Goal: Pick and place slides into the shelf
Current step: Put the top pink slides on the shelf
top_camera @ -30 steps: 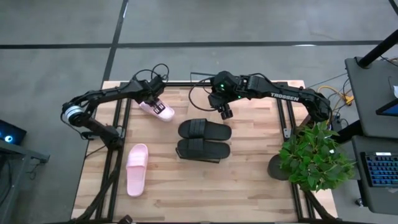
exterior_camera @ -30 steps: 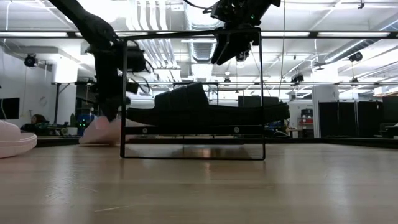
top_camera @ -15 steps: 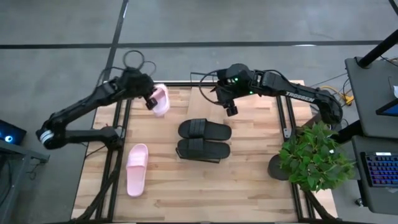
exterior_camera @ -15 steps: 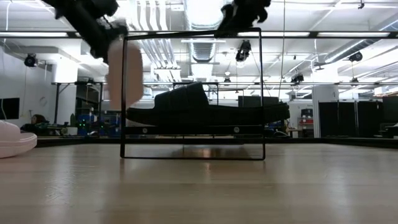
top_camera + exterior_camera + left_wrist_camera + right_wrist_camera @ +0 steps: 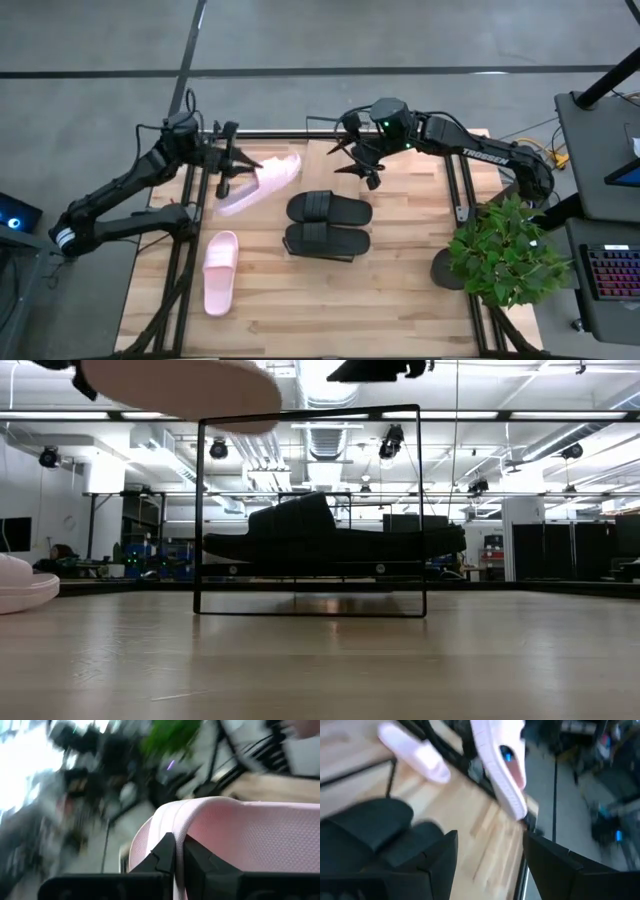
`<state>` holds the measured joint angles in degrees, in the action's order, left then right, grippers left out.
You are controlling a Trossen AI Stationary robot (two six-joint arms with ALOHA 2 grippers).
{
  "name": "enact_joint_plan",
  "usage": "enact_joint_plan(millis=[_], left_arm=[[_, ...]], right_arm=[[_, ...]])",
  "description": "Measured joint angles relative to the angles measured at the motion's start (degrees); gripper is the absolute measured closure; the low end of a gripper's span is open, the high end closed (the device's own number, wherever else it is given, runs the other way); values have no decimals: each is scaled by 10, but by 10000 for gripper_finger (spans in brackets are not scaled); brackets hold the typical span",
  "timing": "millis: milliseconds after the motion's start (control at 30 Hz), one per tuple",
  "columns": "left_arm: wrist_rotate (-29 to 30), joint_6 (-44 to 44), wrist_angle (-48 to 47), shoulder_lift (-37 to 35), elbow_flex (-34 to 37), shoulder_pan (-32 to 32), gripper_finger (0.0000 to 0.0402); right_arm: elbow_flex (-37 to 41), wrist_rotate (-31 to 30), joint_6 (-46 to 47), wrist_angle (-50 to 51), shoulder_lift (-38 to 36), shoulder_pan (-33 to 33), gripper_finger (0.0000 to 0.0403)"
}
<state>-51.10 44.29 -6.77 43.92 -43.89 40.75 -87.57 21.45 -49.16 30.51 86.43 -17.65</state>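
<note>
One pink slide (image 5: 262, 181) clamped in left gripper (image 5: 232, 172), airborne

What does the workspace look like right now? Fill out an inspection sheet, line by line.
Surface: light wooden table, bare wood toward the front.
Job's things: two black slides side by side at centre; one pink slide flat at front left; a second pink slide held in the air.
Clutter: potted plant at the right edge.
Grippers: left gripper shut on the raised pink slide; right gripper open, empty, above the black slides.
Cables: loops at both arms' wrists.
Surroundings: grey floor, keyboard at far right.
</note>
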Motion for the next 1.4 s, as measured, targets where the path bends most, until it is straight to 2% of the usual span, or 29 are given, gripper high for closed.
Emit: enact_joint_plan(millis=[100, 267, 500, 733, 1067, 1400], left_arm=[[-74, 30, 74, 4, 24, -1, 401], [-83, 26, 146, 36, 36, 0, 401], [-86, 23, 180, 93, 25, 0, 401], [-118, 11, 203, 105, 21, 0, 401], [-133, 11, 233, 106, 20, -1, 402], [-133, 10, 256, 128, 19, -5, 402]], right_arm=[[0, 59, -33, -18, 0, 2, 188], [1, 92, -92, -29, 1, 12, 188], [1, 82, -145, -56, 30, 19, 188], [1, 27, -169, -100, 49, 19, 188], [0, 27, -175, -140, 68, 23, 188], [1, 29, -142, -166, 75, 28, 188]])
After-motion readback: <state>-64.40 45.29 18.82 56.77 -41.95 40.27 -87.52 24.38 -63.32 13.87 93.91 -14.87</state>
